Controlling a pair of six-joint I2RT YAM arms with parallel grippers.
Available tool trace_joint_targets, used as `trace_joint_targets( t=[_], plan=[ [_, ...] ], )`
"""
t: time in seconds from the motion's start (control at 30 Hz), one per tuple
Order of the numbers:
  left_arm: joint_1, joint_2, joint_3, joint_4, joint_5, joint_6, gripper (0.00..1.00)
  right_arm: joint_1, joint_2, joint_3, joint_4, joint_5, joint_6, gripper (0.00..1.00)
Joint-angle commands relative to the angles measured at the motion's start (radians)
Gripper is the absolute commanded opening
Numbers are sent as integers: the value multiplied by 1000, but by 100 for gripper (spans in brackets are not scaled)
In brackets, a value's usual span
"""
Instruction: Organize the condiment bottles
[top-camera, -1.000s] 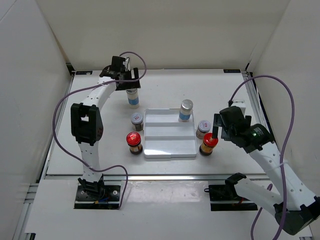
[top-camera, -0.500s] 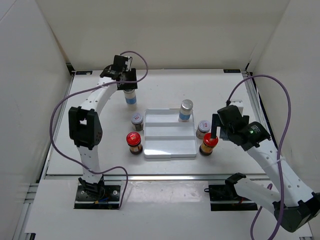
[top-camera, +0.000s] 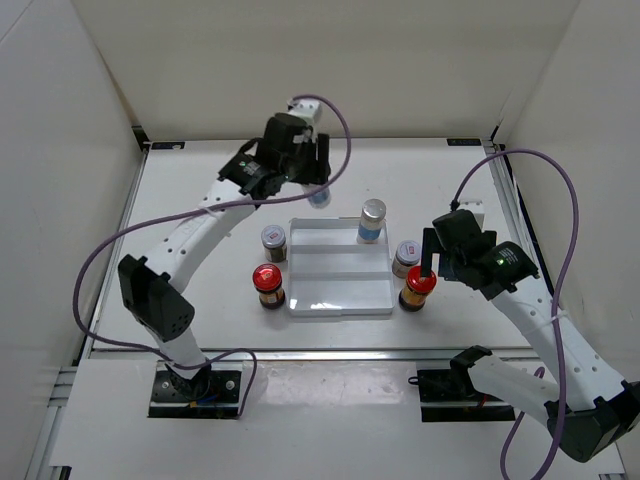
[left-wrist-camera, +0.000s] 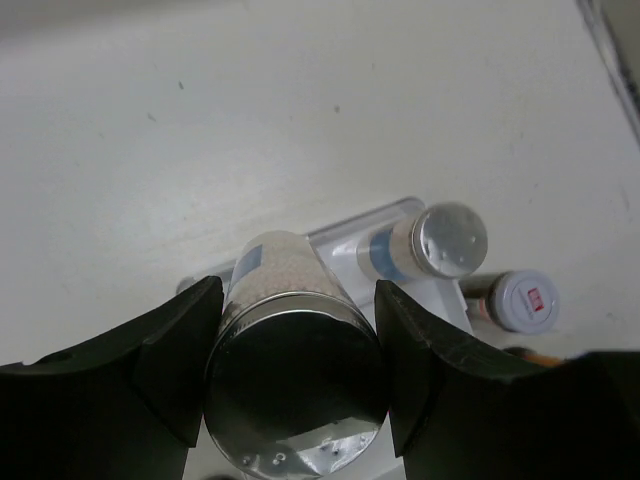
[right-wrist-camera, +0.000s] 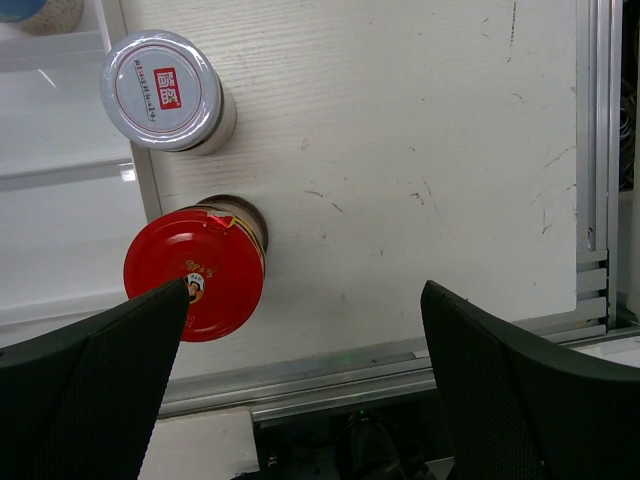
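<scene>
Blue-labelled bottle (top-camera: 319, 196) in left fingers (top-camera: 306, 178)

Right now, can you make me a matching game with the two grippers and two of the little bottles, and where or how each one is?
1. left gripper
2. right gripper
3. loose silver-capped bottle
4. left red-lidded jar

A. on the table, left of the white tray
B. open, by the right red-lidded jar
C. standing on the white tray
D. shut on the other silver-capped bottle

Pairs: 1-D, 2-B, 3-C, 4-A.

White table (top-camera: 450, 180), plain white walls (top-camera: 320, 70) on three sides, aluminium front rail (top-camera: 320, 352)
</scene>
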Motion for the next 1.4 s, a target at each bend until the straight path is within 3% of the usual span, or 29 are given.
trace_joint_targets(
  t=[0.0,0.13,0.27,0.67,0.73,0.87,1.03,1.13,1.37],
  plan=[
    [-40,31,-69,-2,-62,-33,14,-3,-4,-4,7,4,7,100],
    [-50,41,-138,18,-120,-71,14,-3,-13,-4,7,4,7,100],
    [-50,41,-203,65,-129,-71,21,6,-13,-4,7,-6,7,100],
    [-50,128,-224,104,-151,-81,24,6,-13,-4,7,-6,7,100],
    [-50,128,-224,113,-151,-81,28,6,-13,-4,7,-6,7,100],
    [-37,157,-215,113,-151,-71,44,6,-4,-4,7,-6,7,100],
    [-5,179,-226,113,-103,-62,87,6,6,-13,16,-16,7,100],
    [4,179,-226,113,-94,-53,100,6,27,-13,34,-58,-17,100],
    [15,84,-151,70,-96,-35,100,6,58,8,66,-130,-40,100]
  ],
)
